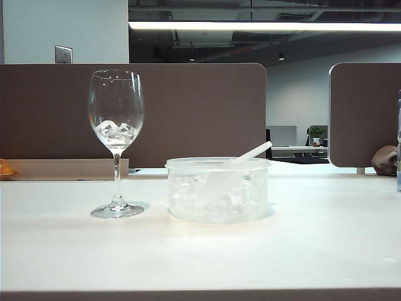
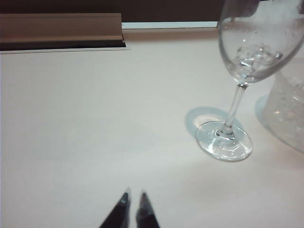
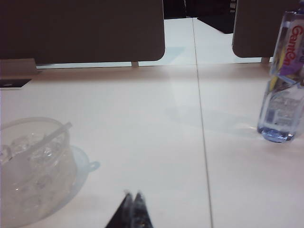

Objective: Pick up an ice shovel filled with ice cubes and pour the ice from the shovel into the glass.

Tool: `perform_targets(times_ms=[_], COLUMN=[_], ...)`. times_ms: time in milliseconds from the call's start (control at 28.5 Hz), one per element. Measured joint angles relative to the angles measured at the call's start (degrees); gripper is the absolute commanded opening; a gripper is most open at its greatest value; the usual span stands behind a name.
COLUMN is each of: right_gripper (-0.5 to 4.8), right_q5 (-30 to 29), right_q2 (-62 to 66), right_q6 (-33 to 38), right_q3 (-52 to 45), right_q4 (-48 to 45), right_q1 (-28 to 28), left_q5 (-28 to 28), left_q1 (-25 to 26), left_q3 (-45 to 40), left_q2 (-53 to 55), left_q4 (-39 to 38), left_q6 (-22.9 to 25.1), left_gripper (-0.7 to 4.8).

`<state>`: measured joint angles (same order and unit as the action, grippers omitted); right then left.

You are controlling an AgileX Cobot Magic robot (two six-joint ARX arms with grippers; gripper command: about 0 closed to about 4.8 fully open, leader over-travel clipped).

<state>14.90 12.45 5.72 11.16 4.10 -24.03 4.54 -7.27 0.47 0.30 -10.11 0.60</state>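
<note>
Only dark, slim, pointed fingertips show: the left gripper [image 2: 134, 202] low in its frame, the right gripper [image 3: 132, 199] likewise.

Plastic bottle [image 3: 283, 90] standing on desk [image 3: 156, 142] is showing red lettering running vertically on label, reading roughly "GanCen"; last letters uncertain. Smaller print lower on label too blurred for reading.
</note>
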Motion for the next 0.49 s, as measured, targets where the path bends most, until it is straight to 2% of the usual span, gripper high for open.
perform_targets(times_ms=[245,490], right_gripper=[-0.05,-0.05], right_q5=[-0.8,-0.9], right_q2=[-8.3,-9.7], right_q6=[-1.7,-1.7], right_q3=[-0.4,-2.3], right_q4=[4.9,7.8], right_q1=[0.0,0.0], left_q5=[0.0,0.0], left_q1=[0.0,0.0], left_q3=[0.0,0.0], left_q2=[0.0,0.0], left_q4=[0.0,0.0], left_q6=[0.0,0.0], left_gripper=[0.29,0.29])
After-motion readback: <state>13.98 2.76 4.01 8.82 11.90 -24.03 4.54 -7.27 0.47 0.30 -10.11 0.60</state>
